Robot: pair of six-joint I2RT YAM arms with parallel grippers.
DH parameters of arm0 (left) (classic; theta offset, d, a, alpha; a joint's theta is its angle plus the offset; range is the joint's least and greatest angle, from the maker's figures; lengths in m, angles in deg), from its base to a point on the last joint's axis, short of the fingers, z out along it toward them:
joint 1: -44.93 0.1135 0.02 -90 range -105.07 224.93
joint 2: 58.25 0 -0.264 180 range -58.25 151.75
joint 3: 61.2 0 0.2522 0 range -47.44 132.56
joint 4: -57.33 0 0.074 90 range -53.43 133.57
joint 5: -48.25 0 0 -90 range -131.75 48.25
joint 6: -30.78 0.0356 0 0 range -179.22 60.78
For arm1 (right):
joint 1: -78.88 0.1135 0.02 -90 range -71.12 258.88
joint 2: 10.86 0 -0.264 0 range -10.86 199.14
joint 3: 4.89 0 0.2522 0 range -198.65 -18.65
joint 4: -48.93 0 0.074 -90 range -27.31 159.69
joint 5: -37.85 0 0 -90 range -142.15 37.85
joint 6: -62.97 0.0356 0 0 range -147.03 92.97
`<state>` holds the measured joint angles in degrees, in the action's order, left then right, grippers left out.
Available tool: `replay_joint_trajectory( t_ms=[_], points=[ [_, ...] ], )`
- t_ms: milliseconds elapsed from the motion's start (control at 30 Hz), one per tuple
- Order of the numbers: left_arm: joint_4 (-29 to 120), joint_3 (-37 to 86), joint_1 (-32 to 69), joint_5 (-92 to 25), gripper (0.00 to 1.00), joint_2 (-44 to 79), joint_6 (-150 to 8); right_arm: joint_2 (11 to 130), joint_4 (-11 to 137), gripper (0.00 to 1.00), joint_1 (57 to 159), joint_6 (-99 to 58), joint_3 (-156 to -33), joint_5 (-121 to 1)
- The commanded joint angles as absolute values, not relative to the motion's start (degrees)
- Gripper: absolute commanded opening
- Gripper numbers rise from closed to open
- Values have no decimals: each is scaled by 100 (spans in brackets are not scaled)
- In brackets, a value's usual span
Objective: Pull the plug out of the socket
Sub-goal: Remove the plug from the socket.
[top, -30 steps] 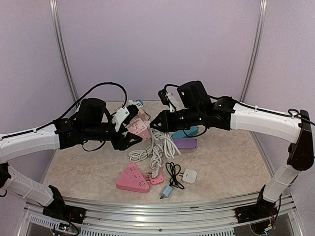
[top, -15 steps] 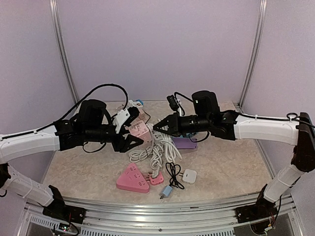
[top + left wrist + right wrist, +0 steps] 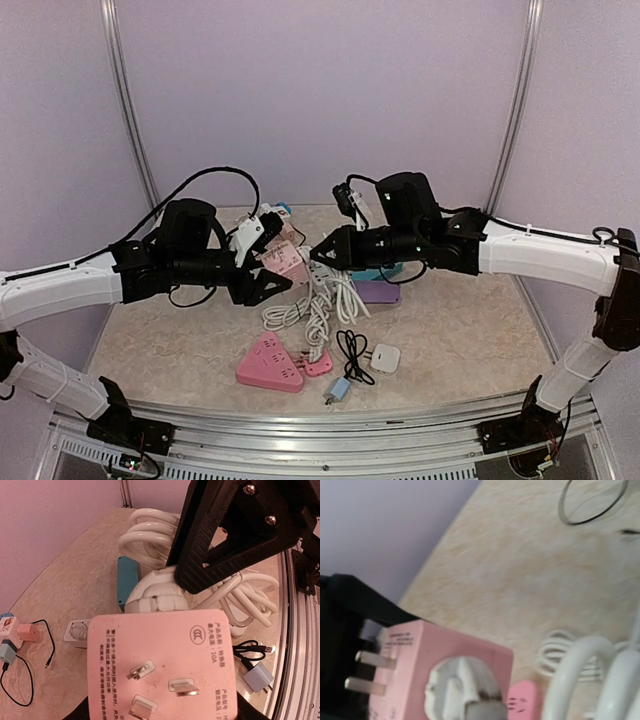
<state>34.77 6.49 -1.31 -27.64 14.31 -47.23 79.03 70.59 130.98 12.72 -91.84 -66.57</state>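
Observation:
My left gripper (image 3: 262, 278) is shut on a pink socket adapter (image 3: 284, 263) and holds it above the table. In the left wrist view the adapter (image 3: 160, 650) fills the lower frame with its three prongs facing the camera. A white plug (image 3: 157, 590) sits in the adapter's far face, its thick white cable (image 3: 322, 305) coiled on the table. My right gripper (image 3: 320, 254) reaches in from the right, and its black fingers (image 3: 200, 555) close on the plug. The right wrist view shows the plug (image 3: 460, 690) seated in the adapter (image 3: 415, 655).
On the table lie a pink triangular power strip (image 3: 268, 365), a white charger (image 3: 385, 357) with a black cable (image 3: 352, 350), a small blue adapter (image 3: 338, 390), a purple block (image 3: 377, 291) and a teal block (image 3: 388, 269). A rail runs along the near edge.
My right arm swung a little right, then back left, with its fingertips staying at the plug. The left arm and the adapter have held still. The plug is still seated.

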Motion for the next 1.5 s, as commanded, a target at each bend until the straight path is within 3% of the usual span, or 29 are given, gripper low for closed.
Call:
replay_joint_trajectory(
  t_ms=[0, 300, 633, 933, 1467],
  points=[
    [3453, 924, -128, -2170, 2, 1507, -4794, 7958, 7742, 0, 13357, 616, -9821, -5011],
    [3434, 930, -86, -2097, 2, 1516, -4821, 7780, 7752, 0, 13420, 659, -9771, -4540],
    [3495, 872, -95, -1898, 2, 1479, -4762, 7326, 5946, 0, 12479, 1793, -8362, -6581],
    [3473, 894, -87, -1890, 2, 1526, -4800, 7305, 5791, 0, 12407, 1808, -8307, -6775],
    [3343, 1096, 225, -1622, 2, 1740, -5105, 7823, 7532, 0, 13479, 724, -9648, -4718]
  ],
)
